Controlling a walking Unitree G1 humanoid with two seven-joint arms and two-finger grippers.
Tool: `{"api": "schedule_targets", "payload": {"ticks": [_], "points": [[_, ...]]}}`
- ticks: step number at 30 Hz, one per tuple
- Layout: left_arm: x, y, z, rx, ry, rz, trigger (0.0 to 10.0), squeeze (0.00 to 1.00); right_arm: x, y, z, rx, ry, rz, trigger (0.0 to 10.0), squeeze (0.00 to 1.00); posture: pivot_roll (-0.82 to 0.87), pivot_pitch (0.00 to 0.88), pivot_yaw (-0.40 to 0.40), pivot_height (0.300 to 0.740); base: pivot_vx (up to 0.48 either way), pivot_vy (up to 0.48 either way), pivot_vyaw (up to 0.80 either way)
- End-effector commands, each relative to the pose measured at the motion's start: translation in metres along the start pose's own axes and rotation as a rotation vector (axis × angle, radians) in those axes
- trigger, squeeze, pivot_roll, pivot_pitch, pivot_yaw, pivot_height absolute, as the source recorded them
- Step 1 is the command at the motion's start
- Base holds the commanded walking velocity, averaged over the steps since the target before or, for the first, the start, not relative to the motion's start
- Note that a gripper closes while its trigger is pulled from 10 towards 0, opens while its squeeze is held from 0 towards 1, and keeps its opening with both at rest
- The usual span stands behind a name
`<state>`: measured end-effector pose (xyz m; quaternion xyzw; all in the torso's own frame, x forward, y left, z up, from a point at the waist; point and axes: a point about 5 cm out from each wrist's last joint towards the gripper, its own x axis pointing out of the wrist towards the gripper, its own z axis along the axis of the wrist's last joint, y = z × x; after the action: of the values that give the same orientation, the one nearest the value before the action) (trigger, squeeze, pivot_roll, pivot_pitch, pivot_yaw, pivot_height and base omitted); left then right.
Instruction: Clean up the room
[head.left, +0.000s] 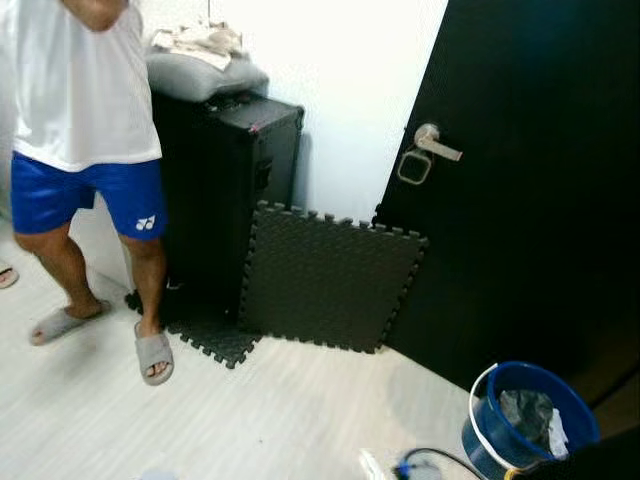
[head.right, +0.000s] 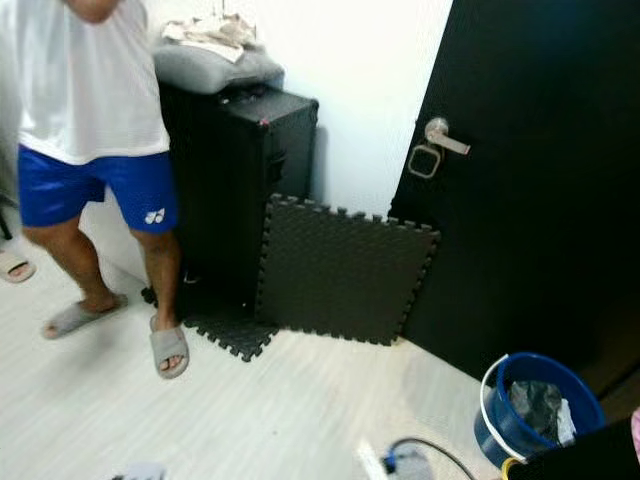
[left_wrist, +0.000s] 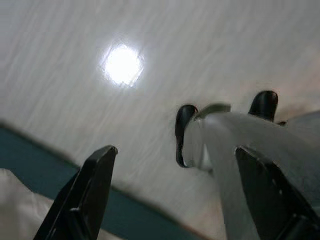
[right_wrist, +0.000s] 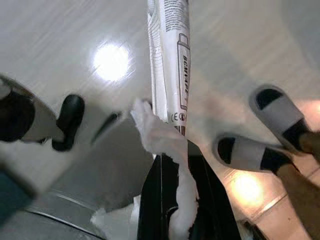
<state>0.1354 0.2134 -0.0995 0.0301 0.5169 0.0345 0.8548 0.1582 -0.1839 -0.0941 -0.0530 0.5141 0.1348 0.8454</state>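
My right gripper (right_wrist: 175, 170) is shut on a long white printed wrapper (right_wrist: 170, 60) together with a wad of white tissue (right_wrist: 165, 135), held above the pale wood floor. My left gripper (left_wrist: 175, 150) hangs open over the same floor with nothing between its fingers. A blue bucket (head.left: 483, 437) with a white handle stands at the lower right by the black door; crumpled dark and white trash (head.left: 528, 412) lies inside it.
A person (head.left: 85, 100) in white shirt, blue shorts and grey slippers (head.left: 153, 355) stands at the left. Behind is a black case (head.left: 225, 190) topped by a grey cushion (head.left: 205, 72). A dark foam mat tile (head.left: 330, 275) leans against the wall. A black cable (head.left: 430, 458) is part of my right arm.
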Motion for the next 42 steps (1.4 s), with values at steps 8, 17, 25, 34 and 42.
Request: {"api": "schedule_targets", "payload": {"ticks": [8,17,25,34,42], "points": [[0.0006,-0.0079,-0.0002,0.009,0.005,-0.026,10.0,0.00,-0.0039,-0.0119,-0.0107,0.007,0.069,-0.059,10.0,0.00,0.09,0.000,-0.138,0.740,0.291,0.000,-0.16],[0.0004,-0.0049,0.0000,0.012,0.005,-0.020,10.0,0.00,-0.0022,-0.0080,-0.0066,0.010,0.053,-0.043,10.0,0.00,0.10,0.000,-0.129,0.740,0.292,0.000,-0.77],[0.0002,-0.0024,-0.0001,0.017,0.005,-0.018,10.0,0.00,-0.0014,-0.0022,-0.0110,-0.003,0.064,-0.027,10.0,0.00,0.10,0.000,-0.122,0.740,0.289,0.000,0.00],[0.0004,-0.0043,0.0009,0.016,0.000,-0.023,10.0,0.00,-0.0023,-0.0042,-0.0136,0.012,0.077,-0.030,10.0,0.00,0.10,0.000,-0.125,0.740,0.292,0.000,-0.77],[0.0005,-0.0050,0.0016,0.017,-0.004,-0.025,10.0,0.00,-0.0018,-0.0029,-0.0124,0.016,0.074,-0.023,10.0,0.00,0.10,0.000,-0.123,0.740,0.293,0.000,-0.76]]}}
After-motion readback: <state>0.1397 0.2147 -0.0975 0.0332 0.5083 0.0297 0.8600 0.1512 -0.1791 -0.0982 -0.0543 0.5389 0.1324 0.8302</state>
